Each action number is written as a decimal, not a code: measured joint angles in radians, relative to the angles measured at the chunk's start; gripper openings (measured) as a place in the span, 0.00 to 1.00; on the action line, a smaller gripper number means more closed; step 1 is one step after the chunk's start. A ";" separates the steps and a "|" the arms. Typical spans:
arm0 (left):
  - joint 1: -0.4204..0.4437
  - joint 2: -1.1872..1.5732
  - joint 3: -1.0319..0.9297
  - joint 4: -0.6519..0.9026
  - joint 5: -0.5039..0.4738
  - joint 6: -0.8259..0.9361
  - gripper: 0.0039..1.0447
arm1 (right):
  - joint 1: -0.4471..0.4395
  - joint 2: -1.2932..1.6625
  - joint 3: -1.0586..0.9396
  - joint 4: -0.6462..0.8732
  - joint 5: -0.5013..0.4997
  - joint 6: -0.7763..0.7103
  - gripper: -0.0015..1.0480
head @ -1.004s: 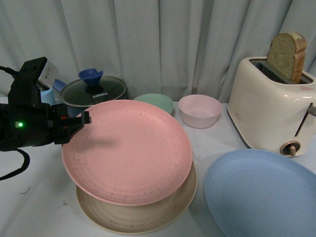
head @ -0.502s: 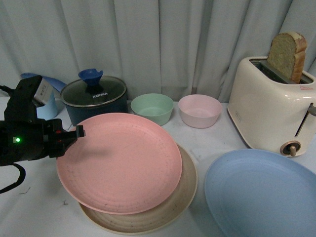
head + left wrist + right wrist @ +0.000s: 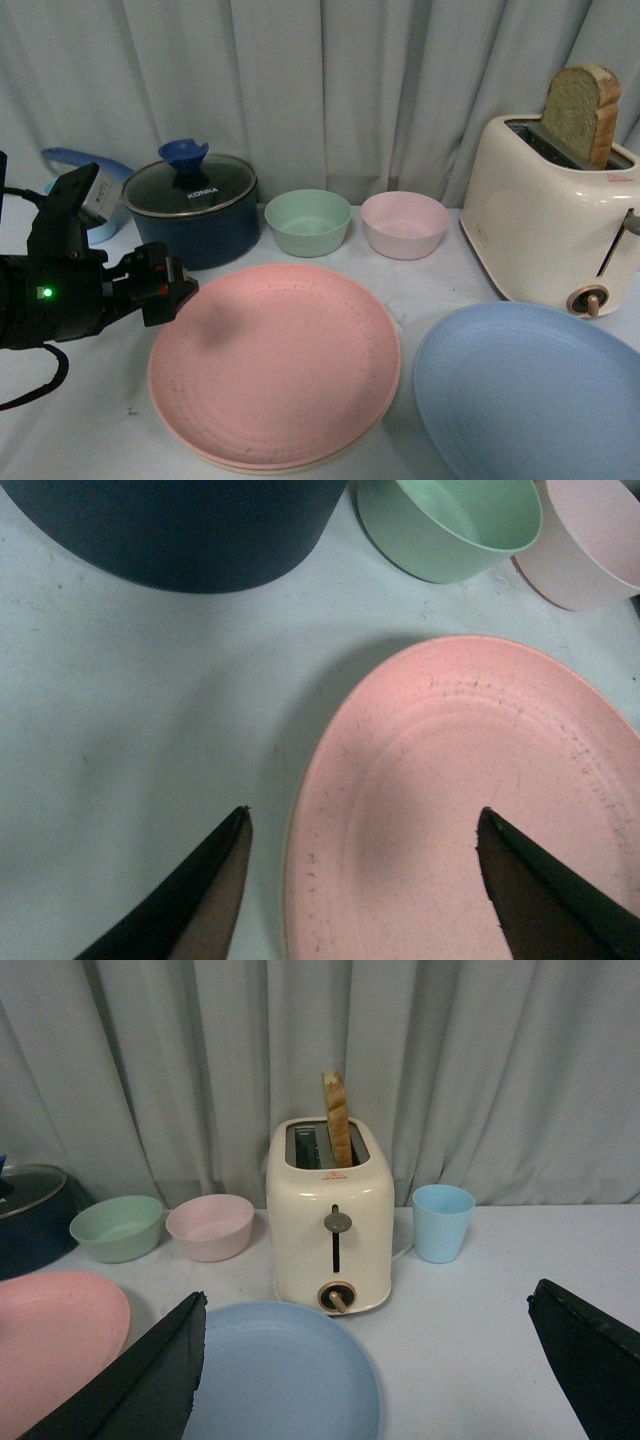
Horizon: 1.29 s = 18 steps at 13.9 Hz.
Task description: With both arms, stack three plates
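Observation:
The pink plate (image 3: 275, 360) lies flat on the beige plate (image 3: 215, 460), of which only a thin rim shows at the front. The light blue plate (image 3: 530, 395) lies on the table to the right. My left gripper (image 3: 170, 290) is open and empty at the pink plate's left edge. In the left wrist view its jaws (image 3: 365, 825) straddle the rim of the pink plate (image 3: 470, 800) without touching it. My right gripper (image 3: 365, 1305) is open and empty, held back from the light blue plate (image 3: 275, 1370); it is out of the front view.
A dark pot with a glass lid (image 3: 195, 205), a green bowl (image 3: 308, 220) and a pink bowl (image 3: 404, 224) stand behind the plates. A cream toaster (image 3: 555, 230) holding bread stands at the right. A light blue cup (image 3: 442, 1222) stands beside the toaster.
The pink plate has dropped from a tilted hold to lie flat on the beige plate. My left gripper has let go of it.

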 joint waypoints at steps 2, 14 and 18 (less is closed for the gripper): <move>-0.002 -0.029 -0.012 0.004 0.002 -0.002 0.84 | 0.000 0.000 0.000 0.000 0.000 0.000 0.94; 0.079 -0.726 -0.580 0.464 -0.274 0.243 0.01 | 0.000 0.000 0.000 0.001 0.000 0.000 0.94; 0.079 -0.977 -0.666 0.294 -0.274 0.243 0.01 | 0.000 0.000 0.000 0.001 0.000 0.000 0.94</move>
